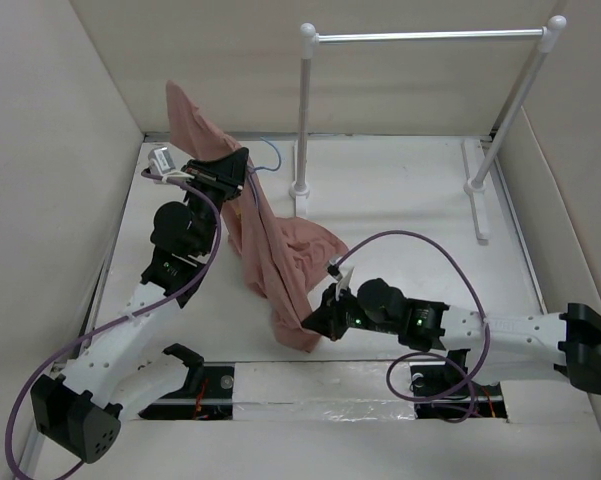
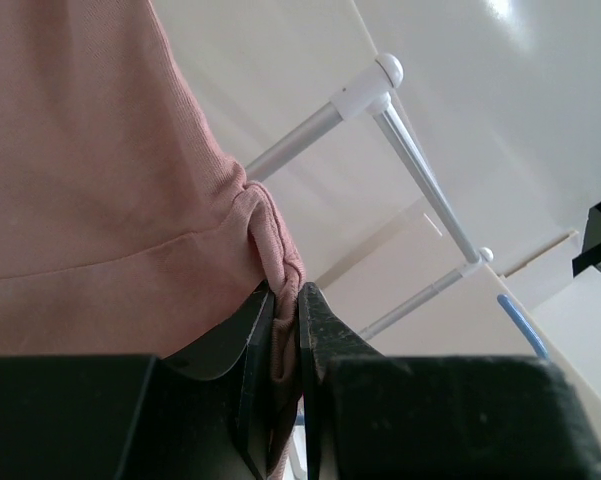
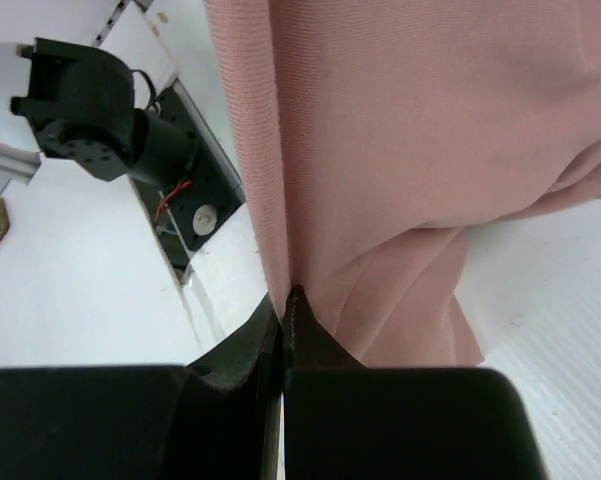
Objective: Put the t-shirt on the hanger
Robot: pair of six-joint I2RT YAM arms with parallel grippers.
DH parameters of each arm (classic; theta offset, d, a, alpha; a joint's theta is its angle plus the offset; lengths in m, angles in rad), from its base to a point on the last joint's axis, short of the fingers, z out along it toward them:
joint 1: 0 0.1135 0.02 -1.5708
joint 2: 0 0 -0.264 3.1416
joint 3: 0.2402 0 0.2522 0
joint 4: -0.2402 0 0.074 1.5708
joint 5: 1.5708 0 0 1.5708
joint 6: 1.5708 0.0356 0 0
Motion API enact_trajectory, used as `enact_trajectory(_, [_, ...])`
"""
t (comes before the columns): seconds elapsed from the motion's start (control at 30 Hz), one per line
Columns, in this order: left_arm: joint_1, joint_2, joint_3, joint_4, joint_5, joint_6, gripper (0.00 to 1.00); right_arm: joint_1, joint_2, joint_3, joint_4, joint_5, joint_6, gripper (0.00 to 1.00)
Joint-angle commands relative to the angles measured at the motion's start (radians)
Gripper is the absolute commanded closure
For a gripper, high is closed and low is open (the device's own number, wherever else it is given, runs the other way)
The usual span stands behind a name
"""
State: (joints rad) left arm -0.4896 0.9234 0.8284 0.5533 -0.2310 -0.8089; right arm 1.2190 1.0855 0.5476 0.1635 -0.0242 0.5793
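Currently left gripper [image 1: 242, 168] raised, right gripper [image 1: 314, 321] low, both pinching t-shirt [image 1: 280, 250].

Left arm [image 1: 130, 318] raised, left pincer [image 1: 238, 172] clamped shut, right arm [image 1: 500, 335] stretched low, right pincer [image 1: 313, 322] closed

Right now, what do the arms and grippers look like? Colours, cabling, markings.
Left arm and right arm: white links, black joints and bases. Left gripper, right gripper: black, tapered. Purple cable loops along each arm. Green LEDs on the right.
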Motion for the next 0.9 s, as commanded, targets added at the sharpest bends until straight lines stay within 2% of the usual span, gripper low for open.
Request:
enact_trajectory(0.0, [0.049,-0.023,0.118,0.223,-0.073,0.011,1.00,0.033,0.001,-0.020,-0.212,-0.193,0.021,1.00])
enact_trajectory(0.1, [0.049,-0.023,0.101,0.256,-0.094,0.085,1.00,0.033,-0.058,-0.003,-0.255,-0.258,0.014,1.00])
enact_trajectory(0.17, [0.049,-0.015,0.100,0.261,-0.090,0.097,1.00,0.042,-0.105,0.044,-0.344,-0.255,0.002,1.00])
enact_trajectory(0.27, [0.049,-0.026,0.068,0.255,0.008,0.048,1.00,0.042,-0.165,0.106,-0.395,-0.194,-0.007,1.00])
enact_trajectory(0.37, [0.049,-0.057,-0.064,0.288,0.111,-0.105,1.00,0.033,-0.183,0.178,-0.356,-0.070,-0.018,1.00])
enact_trajectory(0.4, [0.049,-0.064,-0.143,0.299,0.133,-0.163,1.00,0.033,-0.173,0.192,-0.334,-0.047,-0.028,1.00])
enact_trajectory(0.5, [0.010,-0.093,-0.245,0.275,0.145,-0.191,1.00,0.005,-0.124,0.247,-0.211,-0.052,-0.041,1.00])
enact_trajectory(0.57, [0.000,-0.116,-0.278,0.237,0.177,-0.208,1.00,0.005,-0.041,0.273,-0.138,-0.051,-0.052,1.00])
enact_trajectory(0.67, [0.000,-0.176,-0.337,0.177,0.206,-0.226,1.00,0.005,0.101,0.317,-0.128,-0.034,-0.061,1.00])
enact_trajectory(0.77, [0.000,-0.243,-0.364,0.076,0.211,-0.198,1.00,0.005,0.218,0.330,-0.124,-0.103,-0.064,1.00])
enact_trajectory(0.8, [0.000,-0.256,-0.371,0.053,0.206,-0.184,1.00,0.005,0.231,0.330,-0.113,-0.173,-0.064,1.00])
enact_trajectory(0.87, [0.000,-0.285,-0.387,0.014,0.202,-0.170,1.00,0.005,0.216,0.339,-0.099,-0.189,-0.061,1.00])
